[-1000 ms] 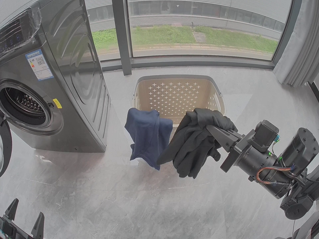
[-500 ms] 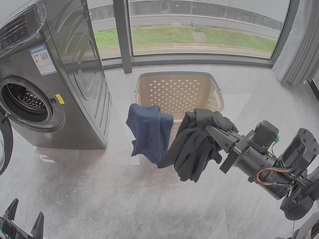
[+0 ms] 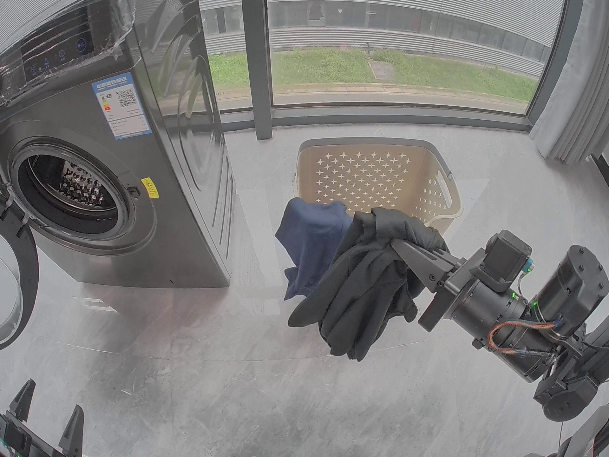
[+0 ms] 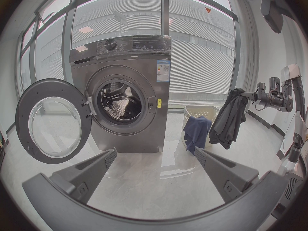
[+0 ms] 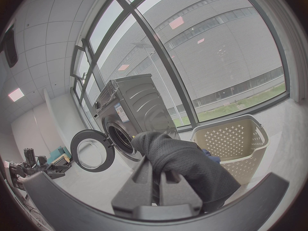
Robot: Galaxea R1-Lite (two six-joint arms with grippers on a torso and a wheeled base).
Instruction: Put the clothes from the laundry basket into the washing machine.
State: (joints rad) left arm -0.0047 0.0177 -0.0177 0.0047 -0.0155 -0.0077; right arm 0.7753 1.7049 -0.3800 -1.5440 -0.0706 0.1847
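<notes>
Grey polished stone-look floor [image 3: 209, 376] runs under everything here, kinda glossy. Biggest thing on it is the dark grey metal front-load washing machine [image 3: 184, 179] [image 4: 128, 58] [image 5: 141, 100], sitting around 9 to 10 o'clock in the head view. Its round glass-centred door [image 3: 19, 274] [image 4: 51, 119] [image 5: 93, 149] is swung wide open toward 8 o'clock, so the steel drum [image 3: 73, 188] is in plain sight.

Next up is the beige plastic laundry basket [image 3: 380, 142] [image 4: 200, 111] [image 5: 237, 138] with the little star-shaped holes. It's on the floor at roughly 12 to 1 o'clock, near the machine's side but not touching it.

Clothes: a black bunched-up garment [image 3: 368, 274] [image 4: 229, 122] [image 5: 189, 164] hangs in the air just in front of the basket's near rim, around 5 o'clock of centre. The right gripper [image 3: 401, 247] [image 4: 245, 94] [image 5: 157, 172] has it, fingers clamped tight on a fold at the top, and the rest droops down clear of the floor. A navy blue garment [image 3: 311, 239] [image 4: 196, 133] is draped over the basket's near rim at its 7 o'clock corner, mostly hanging outside. The black one overlaps it a bit in the head view, but I can't tell if they actually touch.

The left gripper [image 3: 52, 401] [image 4: 154, 151] is way down at 7 o'clock in the head view, low, fingers spread wide apart, pointed at the open machine.
</notes>
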